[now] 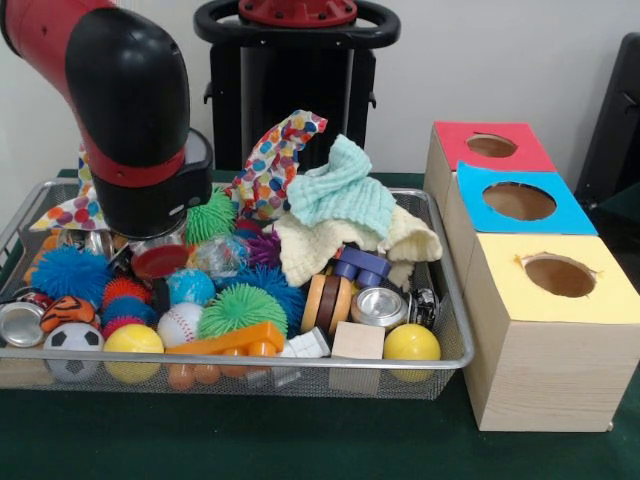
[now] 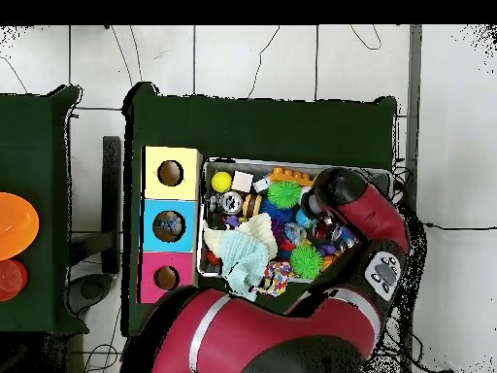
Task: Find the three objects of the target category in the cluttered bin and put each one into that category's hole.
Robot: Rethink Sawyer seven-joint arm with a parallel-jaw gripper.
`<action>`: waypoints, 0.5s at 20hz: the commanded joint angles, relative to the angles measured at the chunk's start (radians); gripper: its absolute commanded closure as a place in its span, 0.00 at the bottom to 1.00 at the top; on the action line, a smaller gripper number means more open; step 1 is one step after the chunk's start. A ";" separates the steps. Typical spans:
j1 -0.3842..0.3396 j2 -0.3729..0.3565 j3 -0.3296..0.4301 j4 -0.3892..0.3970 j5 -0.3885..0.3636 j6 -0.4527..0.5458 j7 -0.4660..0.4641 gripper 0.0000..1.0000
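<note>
At the left end of the wire bin (image 1: 440,300), the arm's black wrist hangs low over the toys, and the tool (image 1: 160,255) is buried among them; whether it grips anything cannot be told. Spiky balls, a baseball (image 1: 181,322) and a soccer ball (image 1: 72,343) crowd around it. Cloths (image 1: 340,195) heap in the middle. Beside the bin stand three boxes with holes: red (image 1: 490,147), blue (image 1: 518,201), yellow (image 1: 560,276).

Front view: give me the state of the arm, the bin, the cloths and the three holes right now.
Arm: lowered into the bin's left end, gripper hidden.
Wire bin: full of clutter.
Cloths: heaped at the back.
Red hole: shows nothing inside.
Blue hole: something inside.
Yellow hole: shows nothing inside.
</note>
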 commanded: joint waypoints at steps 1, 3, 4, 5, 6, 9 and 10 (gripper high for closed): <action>0.044 0.094 0.026 -0.251 0.034 -0.004 0.341 0.00; 0.046 0.104 0.020 -0.275 0.035 0.010 0.357 0.00; 0.045 0.108 0.019 -0.286 0.036 0.016 0.363 0.00; 0.049 0.103 0.019 -0.281 0.038 0.018 0.373 0.00; 0.049 0.107 0.021 -0.290 0.039 0.019 0.380 0.00; 0.057 0.124 0.034 -0.312 0.054 -0.001 0.417 0.00; 0.064 0.131 0.025 -0.324 0.054 0.000 0.436 0.00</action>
